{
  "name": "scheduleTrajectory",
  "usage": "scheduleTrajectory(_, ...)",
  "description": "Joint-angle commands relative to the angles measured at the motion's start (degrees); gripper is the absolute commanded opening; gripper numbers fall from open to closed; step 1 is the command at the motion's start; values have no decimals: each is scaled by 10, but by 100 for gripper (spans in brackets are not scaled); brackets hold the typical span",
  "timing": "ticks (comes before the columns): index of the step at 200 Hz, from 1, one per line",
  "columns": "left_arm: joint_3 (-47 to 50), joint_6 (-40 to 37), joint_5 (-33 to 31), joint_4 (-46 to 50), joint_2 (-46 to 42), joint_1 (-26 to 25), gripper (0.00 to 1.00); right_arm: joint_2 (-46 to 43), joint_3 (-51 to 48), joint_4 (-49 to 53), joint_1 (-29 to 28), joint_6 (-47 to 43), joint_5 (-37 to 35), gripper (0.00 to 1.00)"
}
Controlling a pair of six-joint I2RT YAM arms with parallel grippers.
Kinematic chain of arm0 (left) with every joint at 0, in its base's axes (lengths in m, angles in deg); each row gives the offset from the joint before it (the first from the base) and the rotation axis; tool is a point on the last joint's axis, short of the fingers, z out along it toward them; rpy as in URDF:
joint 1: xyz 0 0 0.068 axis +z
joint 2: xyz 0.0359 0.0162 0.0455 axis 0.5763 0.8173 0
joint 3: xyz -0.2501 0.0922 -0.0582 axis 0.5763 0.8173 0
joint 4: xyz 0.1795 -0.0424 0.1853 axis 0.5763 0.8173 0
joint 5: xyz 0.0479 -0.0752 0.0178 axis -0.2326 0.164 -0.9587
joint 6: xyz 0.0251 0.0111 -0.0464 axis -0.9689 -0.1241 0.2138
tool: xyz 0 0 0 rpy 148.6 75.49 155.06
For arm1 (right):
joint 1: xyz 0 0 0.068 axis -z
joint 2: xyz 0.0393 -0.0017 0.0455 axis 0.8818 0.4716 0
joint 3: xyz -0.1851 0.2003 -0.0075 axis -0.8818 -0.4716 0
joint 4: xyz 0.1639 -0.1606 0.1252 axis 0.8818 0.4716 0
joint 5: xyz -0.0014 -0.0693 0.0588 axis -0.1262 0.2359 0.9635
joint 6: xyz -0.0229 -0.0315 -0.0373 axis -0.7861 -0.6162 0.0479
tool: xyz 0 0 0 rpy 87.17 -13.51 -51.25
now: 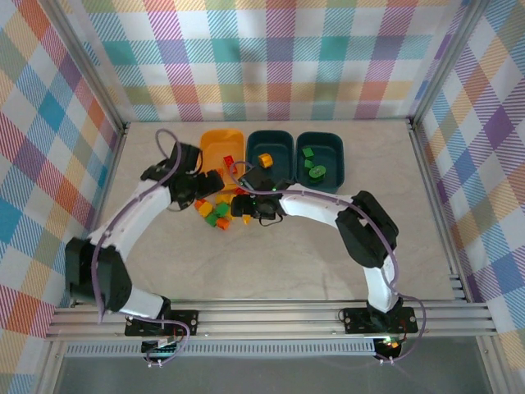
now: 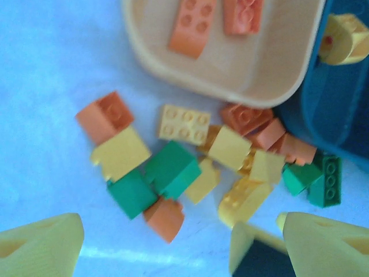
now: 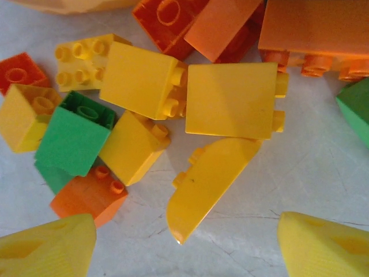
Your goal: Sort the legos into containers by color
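Note:
Loose legos [image 1: 216, 210] in red-orange, yellow and green lie in a pile in front of the containers: an orange-yellow tub [image 1: 215, 139] and two dark teal tubs [image 1: 279, 139] [image 1: 332, 148]. My left gripper [image 2: 181, 248] hovers open at the back left of the pile [image 2: 173, 173], nothing between its fingers. The orange-yellow tub [image 2: 253, 86] holds two orange bricks [image 2: 193, 23]. My right gripper [image 3: 184, 248] is open low over the table, and a curved yellow brick [image 3: 213, 184] lies just ahead between its fingers [image 3: 46, 248], untouched.
The middle teal tub holds a yellow brick [image 1: 265, 159]; the right one holds green bricks [image 1: 312, 164]. Both grippers [image 1: 212, 190] [image 1: 234, 207] crowd the same pile, close to each other. Checked walls and metal rails bound the table [image 1: 271, 263].

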Motion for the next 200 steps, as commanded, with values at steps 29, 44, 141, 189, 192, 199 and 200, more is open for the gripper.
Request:
scheduleTrajectory(29,126,39,22,-39,-84,4,90,74,91,62,-5,10,-47,78)
scheduleTrajectory(44,130,36,27,-40,-84,4,90,86,99,73,-5,5,-56,73)
scheduleTrajectory(141,144,27,48,-60,-73,4,91,-43,-61,32,-12,-31,-91,26)
scheduleTrajectory(189,184,68,90,-105,-62,4,90,-124,-53,34,12,-105,-121,23)
scheduleTrajectory(192,188,76,99,-113,-60,3,90,-121,-49,32,17,-112,-121,23)
scheduleTrajectory(199,202,95,119,-133,-58,2,90,-114,-35,30,32,-123,-118,23)
scheduleTrajectory(200,204,97,122,-138,-58,2,90,-112,-32,31,34,-124,-117,23)
